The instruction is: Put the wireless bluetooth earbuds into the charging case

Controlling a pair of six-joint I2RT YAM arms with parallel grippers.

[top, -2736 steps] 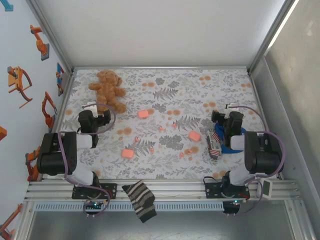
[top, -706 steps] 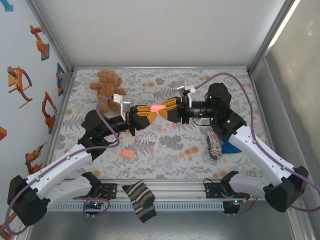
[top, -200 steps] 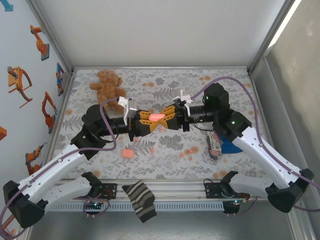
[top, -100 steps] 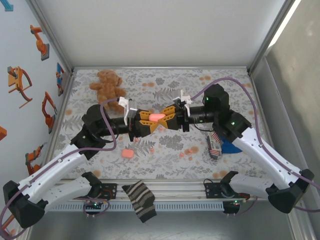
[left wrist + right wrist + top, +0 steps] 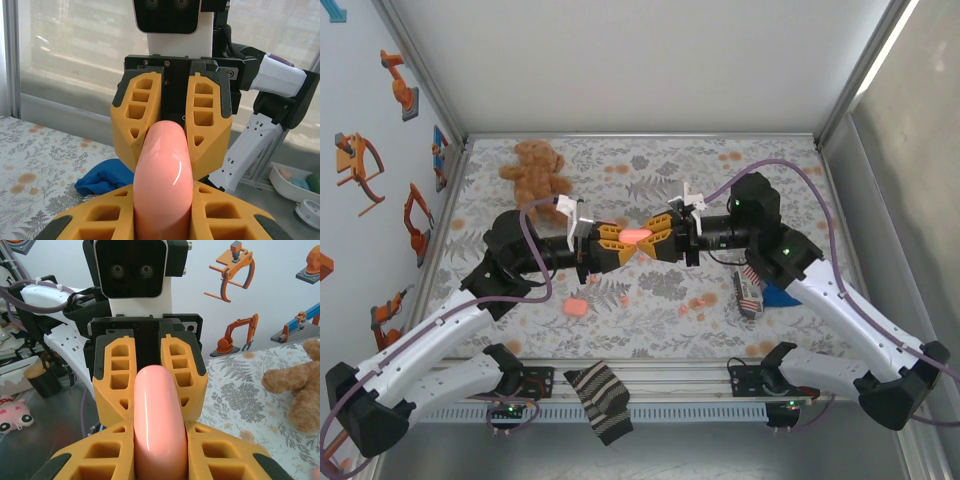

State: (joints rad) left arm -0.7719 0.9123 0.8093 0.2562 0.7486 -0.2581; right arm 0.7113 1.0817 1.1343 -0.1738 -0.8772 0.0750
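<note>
A pink charging case [image 5: 638, 236] hangs above the middle of the floral cloth, pinched from both sides. My left gripper [image 5: 623, 243] is shut on its left end and my right gripper [image 5: 654, 238] on its right end. In the left wrist view the charging case [image 5: 162, 180] stands between my yellow fingers [image 5: 95, 225], with the right gripper's fingers [image 5: 207, 120] facing me behind it. The right wrist view has the same case [image 5: 159, 425] edge-on. Tiny salmon earbuds [image 5: 683, 310] [image 5: 590, 281] lie loose on the cloth below.
A second pink case [image 5: 574, 306] lies on the cloth at front left. A teddy bear [image 5: 533, 172] sits at the back left. A striped item [image 5: 748, 290] on a blue cloth [image 5: 778, 294] lies at the right. A striped sock [image 5: 600, 400] hangs over the front rail.
Both arms left their parked poses, and a case was lifted off the cloth and held between them. Over the last second the pair has barely shifted; the left gripper has just closed, and the right grip is unchanged.
</note>
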